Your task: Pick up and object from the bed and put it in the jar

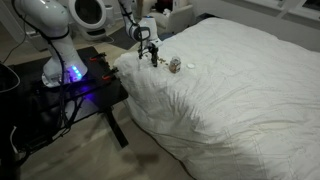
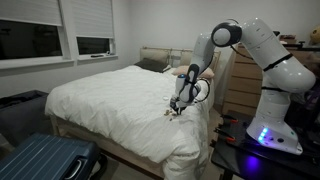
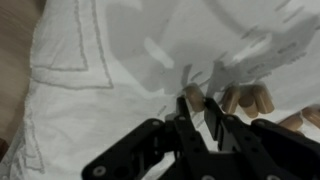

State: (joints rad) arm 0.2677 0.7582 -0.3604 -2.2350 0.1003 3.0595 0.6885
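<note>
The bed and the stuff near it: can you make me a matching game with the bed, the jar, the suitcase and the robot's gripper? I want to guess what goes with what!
Things:
1. bed
2. jar
3. suitcase
4. gripper

Clues:
A. blue, on the floor beside the bed
B. big, white and rumpled
C. small, standing on the duvet
D. black, right by the little tan bits

Pairs: 1-B, 2-C, 3-A, 4-D

Jar [image 1: 175, 65] on the bed [image 1: 240, 95] near its edge, gripper [image 1: 152, 60] just beside it
</note>
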